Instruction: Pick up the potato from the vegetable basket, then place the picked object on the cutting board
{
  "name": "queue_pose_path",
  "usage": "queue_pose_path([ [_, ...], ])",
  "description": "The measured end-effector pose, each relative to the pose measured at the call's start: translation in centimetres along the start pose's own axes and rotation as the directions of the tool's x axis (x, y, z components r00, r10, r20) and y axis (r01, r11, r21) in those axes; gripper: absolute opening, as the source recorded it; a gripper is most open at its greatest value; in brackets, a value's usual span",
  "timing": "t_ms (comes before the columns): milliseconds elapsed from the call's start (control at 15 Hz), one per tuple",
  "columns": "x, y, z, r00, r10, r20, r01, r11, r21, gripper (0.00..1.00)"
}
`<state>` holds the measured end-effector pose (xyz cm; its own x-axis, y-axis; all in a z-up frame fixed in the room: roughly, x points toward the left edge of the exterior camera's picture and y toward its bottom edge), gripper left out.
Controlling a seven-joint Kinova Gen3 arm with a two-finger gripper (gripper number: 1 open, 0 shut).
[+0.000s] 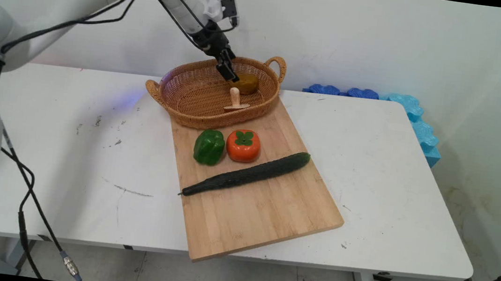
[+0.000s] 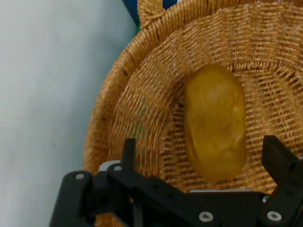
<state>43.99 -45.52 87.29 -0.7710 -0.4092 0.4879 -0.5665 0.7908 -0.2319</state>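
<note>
On the left the white bench [image 1: 65, 148] lay bare but for scuffs. Further along, a wicker basket [image 1: 189, 100] with two loop handles sat at the far end of a wooden cutting board [image 1: 266, 208], partly resting on it. The gripper [image 1: 228, 68] hung inside the basket over its far side, fingers [image 2: 277, 158] spread apart and holding nothing, just above a yellow-brown potato [image 1: 247, 83] lying on the basket's woven floor. In the hand view the potato [image 2: 215, 120] lay between the parted fingers, not touched by either. Near it in the basket stood a pale wooden mushroom [image 1: 235, 101], cap down and stem up. On the board just in front of the basket sat a green bell pepper [image 1: 208, 146], an orange persimmon [image 1: 243, 145] just beside it, and a long dark cucumber [image 1: 246, 174] laid slantwise before both. Blue foam mats [image 1: 417, 122] leaned behind the bench's right far corner.
</note>
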Motion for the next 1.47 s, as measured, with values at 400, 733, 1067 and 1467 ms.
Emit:
queue_pose_path([
  [400,0.8,0.1,2.6,1.0,-0.004,0.009,0.004,1.0,-0.028,1.0],
  [733,1.2,0.1,3.9,1.0,-0.011,0.016,0.012,0.999,-0.037,0.0],
  [1067,1.0,0.2,4.4,0.999,-0.028,0.025,0.029,0.999,-0.042,0.0],
  [1467,0.7,0.3,3.3,0.998,-0.055,0.021,0.055,0.998,-0.019,0.0],
])
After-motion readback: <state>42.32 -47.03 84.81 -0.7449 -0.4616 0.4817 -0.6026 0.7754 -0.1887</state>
